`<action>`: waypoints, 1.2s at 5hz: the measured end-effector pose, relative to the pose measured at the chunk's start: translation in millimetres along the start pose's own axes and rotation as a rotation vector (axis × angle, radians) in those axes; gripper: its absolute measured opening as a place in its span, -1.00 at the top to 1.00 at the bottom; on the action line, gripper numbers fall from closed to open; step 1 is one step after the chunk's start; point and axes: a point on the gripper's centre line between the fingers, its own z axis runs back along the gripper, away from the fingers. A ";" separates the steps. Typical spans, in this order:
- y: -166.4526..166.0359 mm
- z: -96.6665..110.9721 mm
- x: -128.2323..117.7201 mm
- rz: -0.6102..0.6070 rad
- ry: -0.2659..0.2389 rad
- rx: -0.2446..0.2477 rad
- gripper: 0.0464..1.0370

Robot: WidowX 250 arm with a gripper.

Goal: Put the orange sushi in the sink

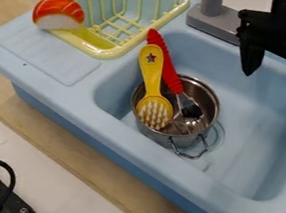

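Gripper (273,86) upper right, above the sink (243,159); 2 fingers spread wide, nothing held. Orange sushi (58,14) upper left, at the edge of the yellow rack (95,50). Likely pre-grasp step. Next: cross left, lower, pinch sushi.

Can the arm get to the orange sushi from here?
Probably yes, if the claw passes high: the gray faucet and the red handle leaning out of the pot stand near the way across. The sushi looks uncovered on top.
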 end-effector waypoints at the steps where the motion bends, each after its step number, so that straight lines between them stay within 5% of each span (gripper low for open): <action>1: 1.7 -9.4 -6.9 0.000 0.038 0.007 -0.92; 3: 31.9 -4.4 -34.5 -0.119 0.191 0.053 -0.92; 4: 46.5 -0.2 -42.0 -0.265 0.251 -0.031 -0.92; 6: 80.3 38.5 -53.8 -0.532 0.294 -0.002 -0.92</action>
